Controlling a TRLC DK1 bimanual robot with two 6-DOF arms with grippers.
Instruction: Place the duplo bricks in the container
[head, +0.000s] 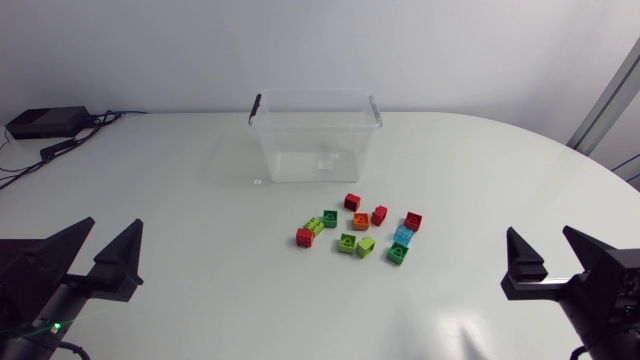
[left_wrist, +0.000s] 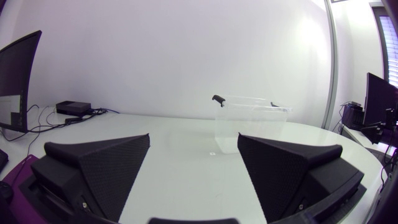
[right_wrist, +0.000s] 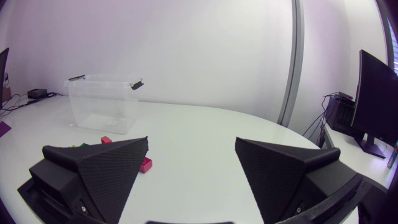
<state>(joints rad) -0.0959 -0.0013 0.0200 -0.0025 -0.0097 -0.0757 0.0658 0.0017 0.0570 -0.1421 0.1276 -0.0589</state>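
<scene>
Several duplo bricks lie in a loose cluster at mid-table, among them a red brick (head: 352, 201), an orange one (head: 360, 221), a light green one (head: 365, 246) and a pale blue one (head: 403, 235). Just behind them stands the clear plastic container (head: 315, 135) with black handle clips, nothing inside it. My left gripper (head: 96, 251) rests open at the near left, far from the bricks. At the near right my right gripper (head: 548, 255) also stands open and holds nothing. The right wrist view shows the container (right_wrist: 104, 102) and a red brick (right_wrist: 145, 163) ahead of its fingers.
A black box with cables (head: 45, 123) sits at the table's far left corner. The white table (head: 180, 220) is bare around the cluster and the container.
</scene>
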